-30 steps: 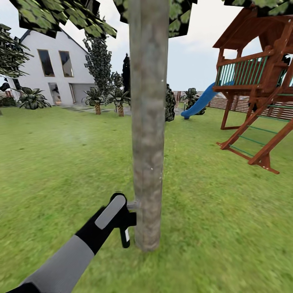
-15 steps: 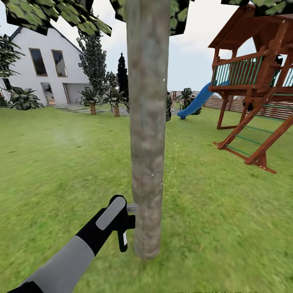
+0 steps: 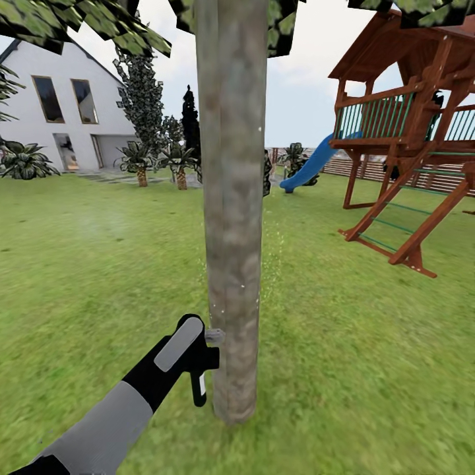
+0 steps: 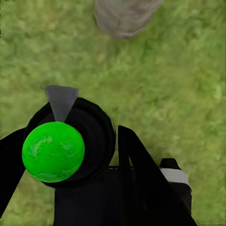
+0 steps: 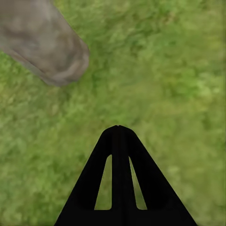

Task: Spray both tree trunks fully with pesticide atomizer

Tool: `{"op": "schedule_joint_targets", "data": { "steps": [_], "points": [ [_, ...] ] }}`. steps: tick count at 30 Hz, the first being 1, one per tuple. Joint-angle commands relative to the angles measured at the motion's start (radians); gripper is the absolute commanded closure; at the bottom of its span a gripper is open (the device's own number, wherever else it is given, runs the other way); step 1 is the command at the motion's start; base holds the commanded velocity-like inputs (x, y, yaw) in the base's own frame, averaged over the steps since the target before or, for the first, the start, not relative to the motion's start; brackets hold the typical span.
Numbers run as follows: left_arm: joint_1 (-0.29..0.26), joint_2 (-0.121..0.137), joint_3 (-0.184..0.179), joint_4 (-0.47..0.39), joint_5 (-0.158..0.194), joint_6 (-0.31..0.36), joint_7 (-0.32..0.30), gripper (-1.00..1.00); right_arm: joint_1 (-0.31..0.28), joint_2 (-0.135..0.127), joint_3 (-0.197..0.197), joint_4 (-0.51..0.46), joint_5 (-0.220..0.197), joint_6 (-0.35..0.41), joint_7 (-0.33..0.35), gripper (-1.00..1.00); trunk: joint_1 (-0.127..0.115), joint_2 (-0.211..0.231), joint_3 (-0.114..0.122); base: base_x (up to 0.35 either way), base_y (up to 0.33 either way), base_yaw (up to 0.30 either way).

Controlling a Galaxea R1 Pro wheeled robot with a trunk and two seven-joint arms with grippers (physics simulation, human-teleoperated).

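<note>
White specks of pesticide (image 3: pixel 272 254) float by the tree trunk (image 3: pixel 231 218) at 12 o'clock, so spraying seems under way. The left gripper (image 3: pixel 191 349) clasps the atomizer (image 3: pixel 201 369), its nozzle pointing at the bark. The right gripper (image 5: pixel 118 141) is pressed together, empty; the second tree probably remains.

Tree trunk (image 3: pixel 231 218) ahead; open grass (image 3: pixel 356 343) rt.

Tree trunk (image 3: pixel 231 198): mottled grey-brown, white specks. Pesticide atomizer (image 3: pixel 200 369): black, grey nozzle, white mark. Grass (image 3: pixel 363 343): green. Slide (image 3: pixel 310 165): blue.
</note>
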Motion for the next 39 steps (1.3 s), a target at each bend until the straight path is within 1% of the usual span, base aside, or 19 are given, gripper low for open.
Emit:
{"op": "schedule_joint_targets", "data": {
  "steps": [1,2,3,5,6,7,9,10,11,13,16,17,19,20,22,24,27,33,39],
  "points": [
    [-0.011,0.001,0.0,-0.001,0.012,0.025,0.012,1.0,-0.001,0.001,-0.008,0.0,0.0,-0.001,0.009,1.0,0.001,-0.002,-0.002,0.0,0.0,-0.003],
    [-0.072,0.001,0.001,-0.003,0.018,0.047,0.023,1.0,-0.001,0.001,-0.007,0.0,0.001,-0.001,0.008,1.0,0.001,-0.002,-0.002,0.0,0.0,-0.001],
    [-0.108,0.001,0.001,0.0,0.021,0.047,0.036,1.0,-0.001,0.001,-0.007,0.0,0.001,-0.001,0.008,1.0,0.001,-0.002,-0.002,0.0,0.0,0.0],
    [-0.185,0.001,0.002,0.007,0.048,0.047,0.083,1.0,-0.001,0.001,-0.007,0.0,0.002,-0.001,0.008,1.0,0.001,-0.002,-0.002,0.0,0.0,0.0],
    [-0.239,0.001,0.002,0.01,0.081,0.047,0.12,1.0,-0.001,0.001,-0.007,0.0,0.003,-0.001,0.008,1.0,0.001,-0.002,-0.002,0.0,0.0,0.0],
    [-0.299,0.001,0.002,0.017,0.128,0.047,0.156,1.0,-0.001,0.001,-0.007,0.0,0.003,-0.001,0.008,1.0,0.001,-0.002,-0.002,0.0,0.0,0.0],
    [-0.429,0.001,0.001,0.082,0.227,0.047,0.21,1.0,-0.001,0.001,-0.007,0.0,0.003,-0.001,0.008,1.0,0.001,-0.002,-0.002,0.0,0.0,0.0],
    [-0.472,0.001,0.001,0.115,0.252,0.047,0.219,1.0,-0.001,0.001,-0.007,0.0,0.003,-0.001,0.008,1.0,0.001,-0.002,-0.002,0.0,0.0,0.0],
    [-0.519,0.001,0.0,0.152,0.268,0.047,0.225,1.0,-0.001,0.001,-0.007,0.0,0.003,-0.001,0.008,1.0,0.001,-0.002,-0.002,0.0,0.0,0.0],
    [-0.638,-0.004,-0.003,0.249,0.292,0.047,0.232,1.0,-0.001,0.001,-0.007,0.0,0.004,-0.001,0.008,1.0,0.001,-0.002,-0.002,0.0,0.0,0.0],
    [-0.727,-0.008,-0.004,0.315,0.301,0.047,0.234,1.0,-0.001,0.001,-0.007,0.0,0.005,-0.001,0.008,1.0,0.001,-0.002,-0.002,0.0,0.0,0.0],
    [-0.768,-0.01,-0.004,0.345,0.308,0.047,0.234,1.0,-0.001,0.001,-0.007,0.0,0.006,-0.001,0.008,1.0,0.001,-0.002,-0.002,0.0,0.0,0.0],
    [-0.818,-0.013,-0.005,0.379,0.334,0.047,0.235,1.0,-0.001,0.001,-0.007,0.0,0.006,-0.001,0.008,1.0,0.001,-0.002,-0.002,0.0,0.0,0.0],
    [-0.854,-0.015,-0.006,0.401,0.357,0.047,0.235,1.0,-0.001,0.001,-0.007,0.0,0.006,-0.001,0.008,1.0,0.001,-0.002,-0.002,0.0,0.0,0.0],
    [-0.907,-0.023,-0.006,0.427,0.377,0.047,0.235,1.0,-0.001,0.001,-0.007,0.0,0.006,-0.001,0.008,1.0,0.001,-0.002,-0.002,0.0,0.0,0.0],
    [-0.948,-0.047,-0.007,0.468,0.383,0.047,0.236,1.0,-0.001,0.001,-0.007,0.0,0.006,-0.001,0.008,1.0,0.001,-0.002,-0.002,0.0,-0.058,0.0],
    [-0.989,-0.066,-0.006,0.491,0.386,0.047,0.238,1.0,-0.001,0.001,-0.006,0.0,0.007,-0.001,0.008,1.0,0.001,-0.002,-0.002,0.0,-0.174,0.0],
    [-0.997,-0.068,-0.006,0.488,0.382,0.047,0.236,1.0,-0.001,0.001,-0.007,0.0,0.007,-0.001,0.008,1.0,0.001,-0.002,-0.002,-0.024,-0.044,0.0],
    [-0.997,-0.071,-0.005,0.486,0.381,0.047,0.236,1.0,-0.001,0.001,-0.007,0.0,0.007,-0.001,0.008,1.0,0.001,-0.002,-0.002,-0.238,-0.129,0.0]
  ]
}}
